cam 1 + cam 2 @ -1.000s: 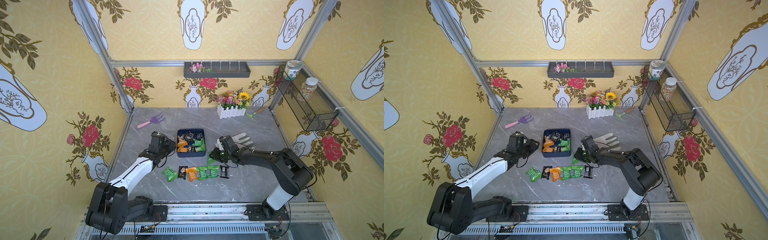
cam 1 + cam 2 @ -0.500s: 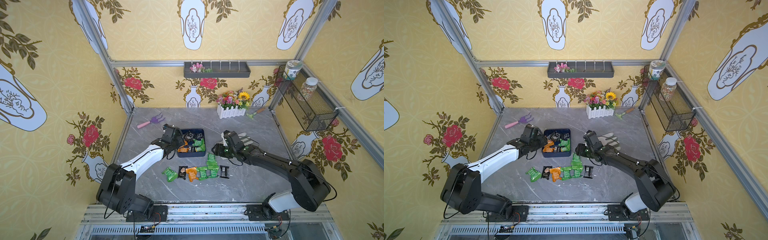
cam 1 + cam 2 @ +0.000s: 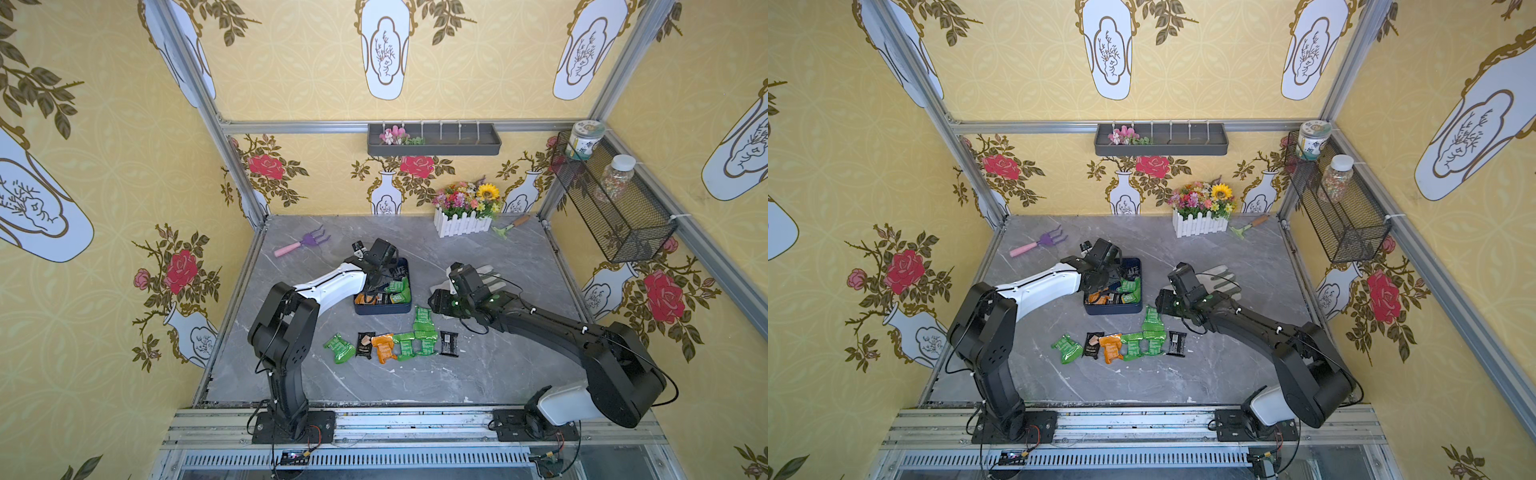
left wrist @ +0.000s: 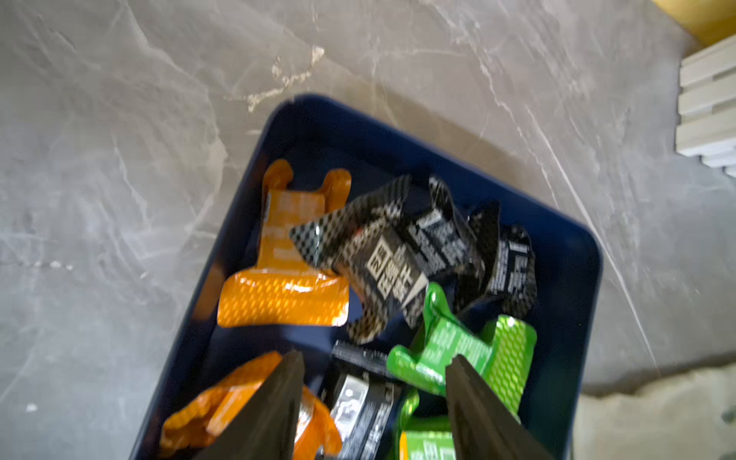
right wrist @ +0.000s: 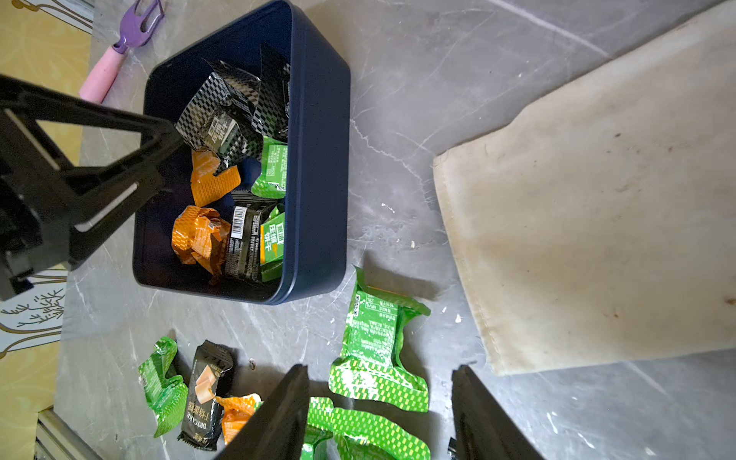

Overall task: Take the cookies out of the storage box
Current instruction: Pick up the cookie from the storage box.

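The navy storage box [image 3: 400, 308] [image 3: 1133, 308] sits mid-table and holds several cookies [image 4: 282, 294] in orange, black and green foil. My left gripper [image 4: 374, 360] [image 3: 375, 279] hangs over the box's near half, open, its jaws straddling a black cookie [image 4: 358, 402] without touching it. In front of the box, more cookies [image 3: 395, 345] [image 3: 1125, 345] lie in a row on the table. A green cookie [image 5: 378, 346] [image 3: 423, 318] lies just behind that row. My right gripper [image 5: 380, 368] [image 3: 437, 301] is open and empty above it, right of the box [image 5: 318, 159].
A dirty white glove [image 3: 488, 279] [image 5: 597, 199] lies right of the box, under my right arm. A purple hand rake [image 3: 303, 243] lies at the back left. At the back right are a white fenced flower planter [image 3: 463, 218] and a green trowel [image 3: 509, 226]. A wire basket [image 3: 615, 208] hangs on the right wall.
My left gripper has swung from left of the box to over it, its jaws widening. My right gripper has opened and left a green cookie on the table.
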### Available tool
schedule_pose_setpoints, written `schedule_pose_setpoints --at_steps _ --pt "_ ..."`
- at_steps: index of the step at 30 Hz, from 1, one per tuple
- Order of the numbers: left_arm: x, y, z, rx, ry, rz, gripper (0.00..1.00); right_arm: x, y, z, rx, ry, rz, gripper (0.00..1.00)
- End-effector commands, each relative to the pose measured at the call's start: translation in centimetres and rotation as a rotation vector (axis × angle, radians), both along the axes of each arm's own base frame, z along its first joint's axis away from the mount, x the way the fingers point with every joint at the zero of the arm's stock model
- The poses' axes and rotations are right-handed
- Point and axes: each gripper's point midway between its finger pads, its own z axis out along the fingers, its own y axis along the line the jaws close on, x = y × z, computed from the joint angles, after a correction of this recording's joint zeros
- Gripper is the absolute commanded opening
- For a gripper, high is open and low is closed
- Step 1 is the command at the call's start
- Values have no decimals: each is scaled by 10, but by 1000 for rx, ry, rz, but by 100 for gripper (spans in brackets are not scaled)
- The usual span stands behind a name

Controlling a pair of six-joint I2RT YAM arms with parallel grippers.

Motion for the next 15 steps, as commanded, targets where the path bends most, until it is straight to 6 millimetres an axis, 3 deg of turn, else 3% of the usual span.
schedule_pose_setpoints --at_steps 1,15 --pt "3 8 -11 48 29 58 62 1 0 -1 -2 -12 10 61" --pt "32 1 -29 51 31 96 63 -1 7 -12 47 14 20 60"
